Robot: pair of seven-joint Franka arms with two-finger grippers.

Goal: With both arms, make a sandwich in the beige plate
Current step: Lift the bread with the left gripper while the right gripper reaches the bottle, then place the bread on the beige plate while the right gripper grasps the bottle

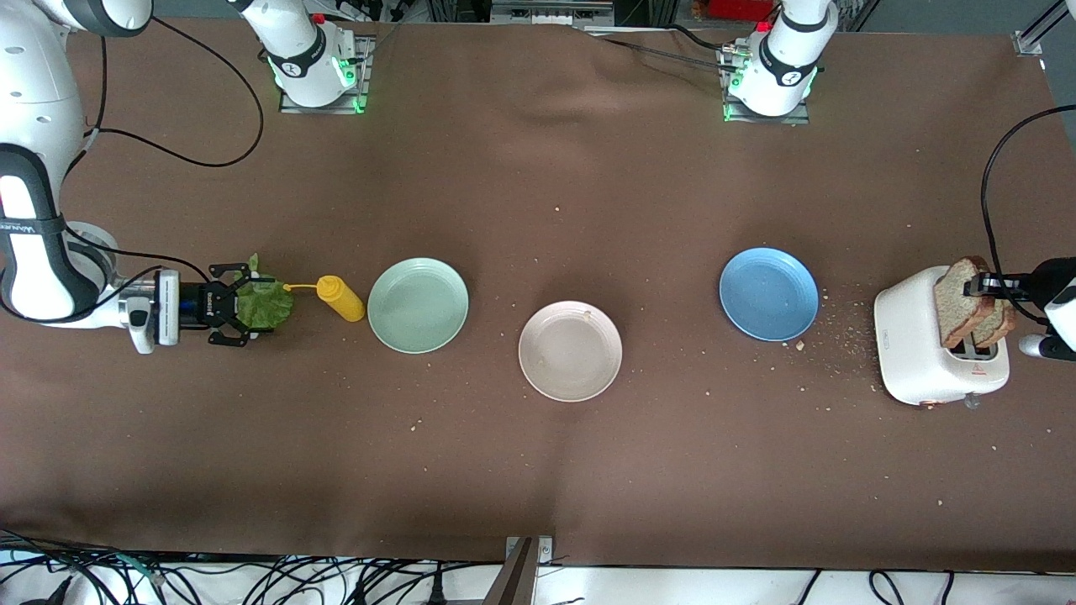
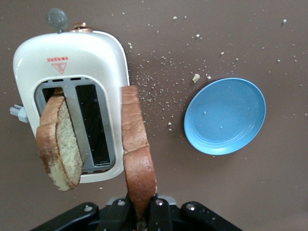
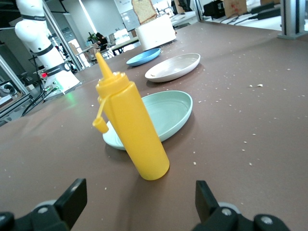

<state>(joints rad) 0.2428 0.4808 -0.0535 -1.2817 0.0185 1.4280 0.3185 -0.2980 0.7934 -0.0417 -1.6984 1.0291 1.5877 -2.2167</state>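
My left gripper (image 1: 985, 286) is shut on the crust edge of a brown bread slice (image 1: 961, 301) and holds it upright over the white toaster (image 1: 912, 353). In the left wrist view the gripper (image 2: 139, 206) pinches this slice (image 2: 137, 144) beside the slots. A second slice (image 1: 1000, 323) leans in a toaster slot (image 2: 57, 142). The beige plate (image 1: 570, 350) is bare mid-table. My right gripper (image 1: 250, 304) is open, low at the right arm's end, with the green lettuce leaf (image 1: 267, 302) at its fingertips. The leaf is out of the right wrist view, where the gripper (image 3: 139, 197) faces the bottle.
A yellow squeeze bottle (image 1: 340, 298) stands between the lettuce and the mint-green plate (image 1: 418, 304); it shows close in the right wrist view (image 3: 132, 130). A blue plate (image 1: 768, 293) lies between the beige plate and the toaster. Crumbs are scattered around the toaster.
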